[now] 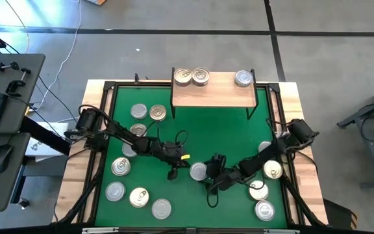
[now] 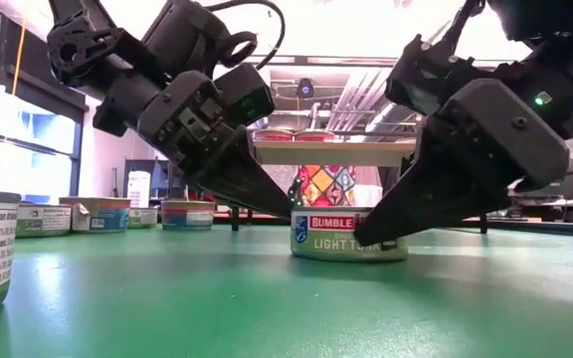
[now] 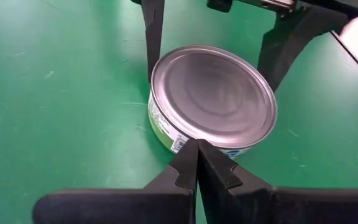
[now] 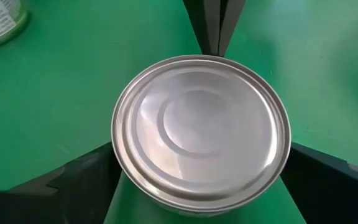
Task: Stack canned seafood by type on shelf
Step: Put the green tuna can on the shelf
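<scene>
Near the middle of the green mat point(image 1: 174, 133), a silver-lidded tin point(image 1: 199, 171) sits flat, label upright. The right claw point(image 4: 201, 177) stands fully open with one finger on each side of the tin, gripping nothing yet. The left claw point(image 3: 197, 163) is fully closed, empty, its tips just at the tin's opposite edge.

Procedure, as judged:
1. Keep the left claw steady as a backstop.
2. Centre the fingers across the tin's widest part.
3. Close on the side wall, below the rim.
4. Lift straight, then carry to the shelf point(image 1: 213, 96), beside the lone silver tin point(image 1: 243, 78), apart from the two gold-lidded tins point(image 1: 191, 77).
</scene>
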